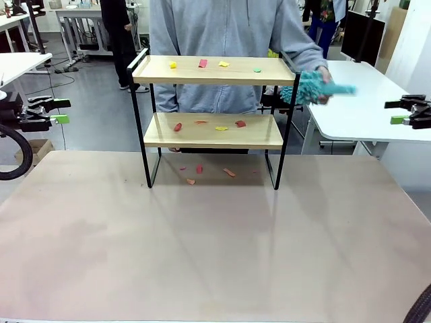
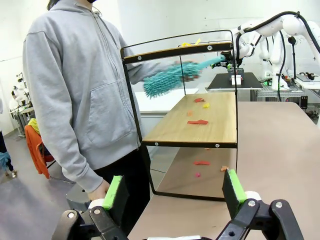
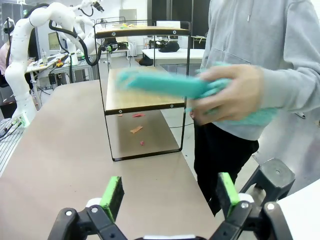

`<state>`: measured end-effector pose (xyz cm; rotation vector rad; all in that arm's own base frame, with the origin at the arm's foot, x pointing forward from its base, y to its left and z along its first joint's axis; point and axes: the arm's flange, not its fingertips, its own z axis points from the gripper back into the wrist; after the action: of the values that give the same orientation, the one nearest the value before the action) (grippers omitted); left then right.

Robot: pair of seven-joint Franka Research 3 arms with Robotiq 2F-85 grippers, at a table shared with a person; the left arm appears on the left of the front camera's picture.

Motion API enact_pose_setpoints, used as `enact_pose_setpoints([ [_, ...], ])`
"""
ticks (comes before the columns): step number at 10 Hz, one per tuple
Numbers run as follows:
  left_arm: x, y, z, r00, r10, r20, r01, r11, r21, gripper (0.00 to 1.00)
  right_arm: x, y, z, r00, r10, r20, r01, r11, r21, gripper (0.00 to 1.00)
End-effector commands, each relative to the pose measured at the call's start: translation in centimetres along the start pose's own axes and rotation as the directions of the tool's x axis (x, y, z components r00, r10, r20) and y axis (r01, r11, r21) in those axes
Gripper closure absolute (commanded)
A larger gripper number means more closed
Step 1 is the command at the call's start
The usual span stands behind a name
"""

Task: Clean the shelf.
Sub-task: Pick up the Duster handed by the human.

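The shelf [image 1: 213,132] stands at the table's far middle, with two light wood boards in a thin black frame. Small red, yellow, orange and green scraps [image 1: 203,63] lie on both boards and on the table under it. A person in a grey hoodie stands behind it and holds a teal fluffy duster [image 1: 311,88] just off the shelf's right end. My left gripper [image 1: 60,111] hangs open at the left edge, well off the table, and my right gripper [image 1: 394,112] is open at the right edge. In the wrist views the left gripper [image 2: 173,190] and right gripper [image 3: 169,194] hold nothing, and the duster [image 2: 167,80] [image 3: 165,85] is blurred beside the shelf [image 2: 195,117] [image 3: 135,100].
The beige table [image 1: 202,249] is bare in front of the shelf. White side tables [image 1: 363,108] flank it on the right and at the far left. The person's hand [image 3: 230,97] is close in front of my right gripper.
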<state>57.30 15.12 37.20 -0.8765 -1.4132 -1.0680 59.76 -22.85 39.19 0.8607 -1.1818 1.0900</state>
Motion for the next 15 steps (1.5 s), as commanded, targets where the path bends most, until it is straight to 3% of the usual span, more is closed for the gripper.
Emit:
enact_pose_setpoints([
  [1,0.1,0.0,0.1,1.0,-0.003,-0.007,0.003,1.0,-0.001,0.0,0.3,0.0,0.0,1.0,0.004,-0.004,-0.004,1.0,0.0,0.0],
  [10,0.1,0.0,0.1,1.0,-0.003,-0.007,0.003,1.0,-0.001,0.0,0.0,0.0,0.0,1.0,0.0,0.0,0.0,1.0,0.0,0.0],
  [12,0.1,0.0,0.1,1.0,-0.003,-0.007,0.003,1.0,-0.001,0.0,4.2,1.1,1.1,0.995,-0.046,-0.088,0.041,0.997,-0.059,0.0],
  [15,0.1,0.0,0.1,1.0,-0.003,-0.007,0.003,1.0,-0.001,0.0,11.8,3.9,1.5,0.945,-0.094,-0.313,0.008,0.964,-0.266,0.0],
])
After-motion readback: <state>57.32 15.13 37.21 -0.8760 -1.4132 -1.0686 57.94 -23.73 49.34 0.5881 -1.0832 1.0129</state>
